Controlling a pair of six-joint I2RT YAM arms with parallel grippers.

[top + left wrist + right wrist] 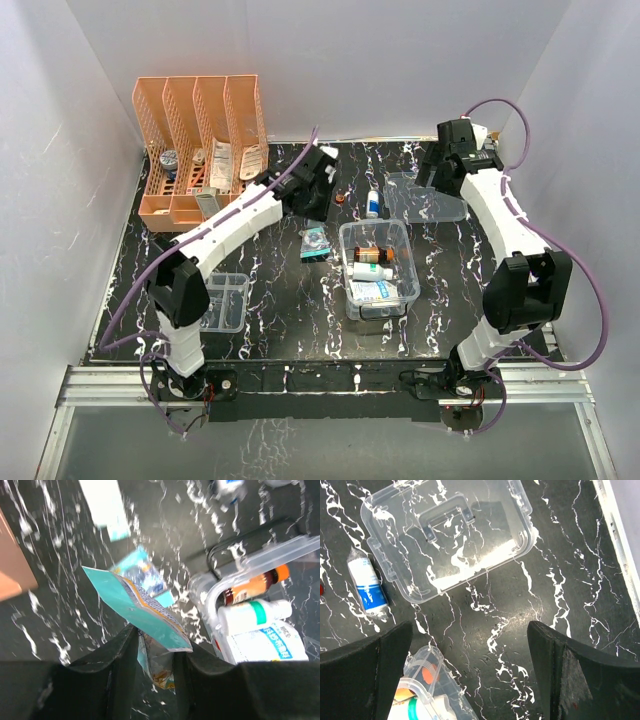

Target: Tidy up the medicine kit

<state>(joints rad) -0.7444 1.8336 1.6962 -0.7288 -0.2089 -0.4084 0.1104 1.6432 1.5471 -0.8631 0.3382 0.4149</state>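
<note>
Overhead, right hand (470, 652) agape, lid (445, 535) near kit (422, 664)

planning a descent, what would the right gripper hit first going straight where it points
Probably the clear lid lying on the table; the open right gripper points toward it, though depth is unclear.

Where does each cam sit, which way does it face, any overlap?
Top external: above, behind the bases, looks down on the table; left arm and right arm show.
Left wrist: looks down past left gripper pinching a packet; medicine kit beside.
Right wrist: looks down through open right gripper at the lid.
Shared: the medicine kit, all three.
</note>
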